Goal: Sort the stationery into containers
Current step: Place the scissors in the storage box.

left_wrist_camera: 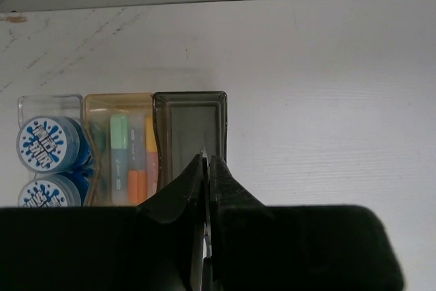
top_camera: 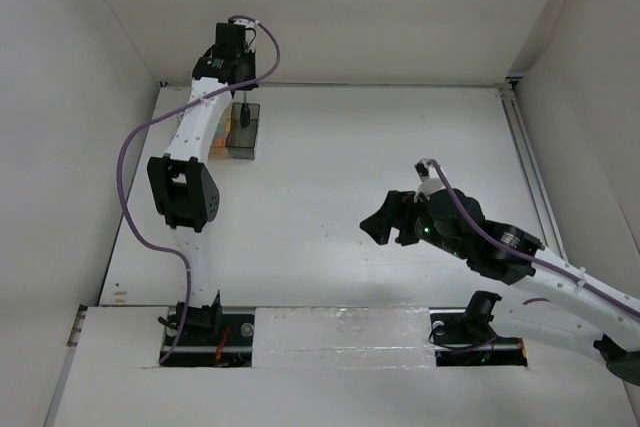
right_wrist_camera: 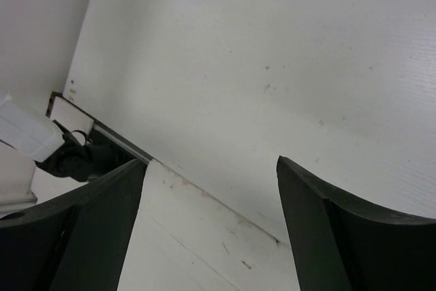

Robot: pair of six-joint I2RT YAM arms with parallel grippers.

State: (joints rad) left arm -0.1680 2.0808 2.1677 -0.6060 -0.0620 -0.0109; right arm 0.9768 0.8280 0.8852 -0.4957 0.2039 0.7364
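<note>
Three joined bins sit at the back left of the table (top_camera: 243,137). In the left wrist view the clear bin (left_wrist_camera: 48,99) holds two blue-and-white rolls (left_wrist_camera: 46,143). The amber bin (left_wrist_camera: 119,97) holds green (left_wrist_camera: 119,138), grey-white (left_wrist_camera: 135,142), yellow-orange (left_wrist_camera: 150,140) and orange (left_wrist_camera: 136,185) markers. The smoky grey bin (left_wrist_camera: 191,124) looks bare inside. My left gripper (left_wrist_camera: 206,159) is shut on the scissors (left_wrist_camera: 203,152); only a thin metal blade edge shows between the fingers, just above the grey bin. My right gripper (top_camera: 385,225) is open and empty over the mid-right table, also in its wrist view (right_wrist_camera: 211,168).
White walls close in the table at the back and both sides. A metal rail (top_camera: 525,167) runs along the right edge. A raised white strip (top_camera: 340,332) crosses the front between the arm bases. The left arm's purple cable (top_camera: 135,147) loops out to the left.
</note>
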